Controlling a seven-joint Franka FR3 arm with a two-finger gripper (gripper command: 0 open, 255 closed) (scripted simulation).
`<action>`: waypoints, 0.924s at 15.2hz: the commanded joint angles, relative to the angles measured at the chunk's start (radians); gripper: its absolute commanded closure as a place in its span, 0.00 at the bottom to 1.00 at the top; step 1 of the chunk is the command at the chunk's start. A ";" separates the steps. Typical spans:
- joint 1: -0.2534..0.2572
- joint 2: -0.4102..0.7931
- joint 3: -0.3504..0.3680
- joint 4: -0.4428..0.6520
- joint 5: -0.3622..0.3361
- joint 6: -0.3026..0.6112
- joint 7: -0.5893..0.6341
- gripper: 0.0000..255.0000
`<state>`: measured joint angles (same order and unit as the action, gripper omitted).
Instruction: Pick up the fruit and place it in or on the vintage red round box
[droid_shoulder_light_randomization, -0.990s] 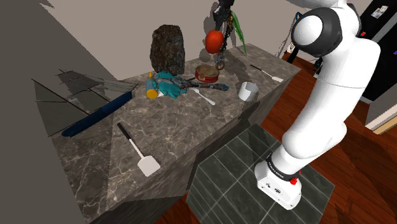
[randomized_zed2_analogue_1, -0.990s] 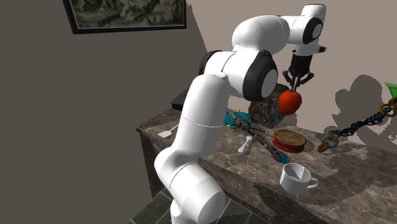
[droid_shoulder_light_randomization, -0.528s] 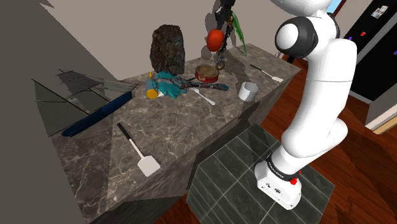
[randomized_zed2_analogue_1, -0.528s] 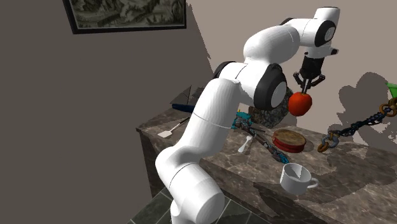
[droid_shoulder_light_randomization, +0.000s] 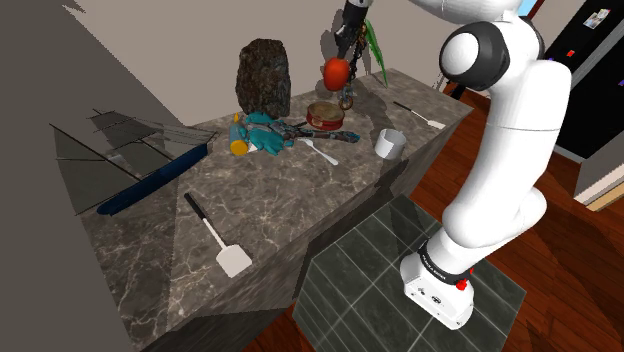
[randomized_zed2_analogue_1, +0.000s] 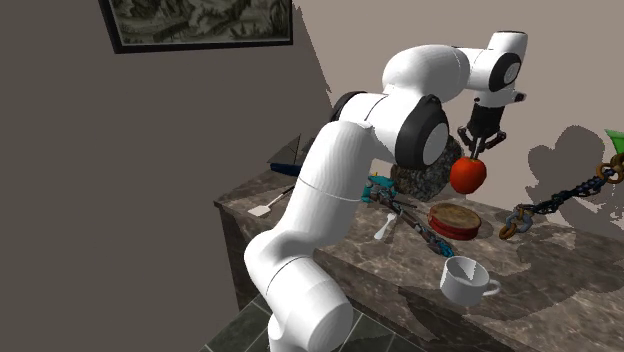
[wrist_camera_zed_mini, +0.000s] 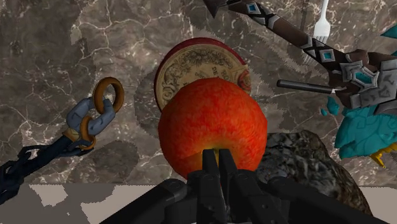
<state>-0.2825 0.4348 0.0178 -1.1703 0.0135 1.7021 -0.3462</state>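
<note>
Compared with half a second earlier, the gripper (randomized_zed2_analogue_1: 477, 148) had come down a little, and the red apple (randomized_zed2_analogue_1: 468, 174) pinched by its top between the closed fingers hung lower over the marble counter (droid_shoulder_light_randomization: 270, 200). The arm's pose had otherwise changed little. In the wrist view the apple (wrist_camera_zed_mini: 213, 127) sat clasped in the gripper (wrist_camera_zed_mini: 218, 159) almost directly above the red round box (wrist_camera_zed_mini: 191, 60), covering part of its rim but still clear of it in the air. The box (droid_shoulder_light_randomization: 325, 114) rested flat on the counter with its tan, ornamented top facing up. A white mug (randomized_zed2_analogue_1: 465, 279) stood upright nearer the counter's edge, well apart from the box, and a chain (wrist_camera_zed_mini: 89, 121) lay beside the box.
</note>
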 joint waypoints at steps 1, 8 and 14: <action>0.000 -0.013 0.000 -0.047 0.000 0.035 -0.001 1.00; 0.000 -0.027 0.000 -0.163 0.001 0.137 -0.002 1.00; -0.001 -0.027 0.000 -0.244 0.001 0.218 -0.004 1.00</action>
<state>-0.2834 0.4038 0.0177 -1.4053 0.0150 1.9061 -0.3502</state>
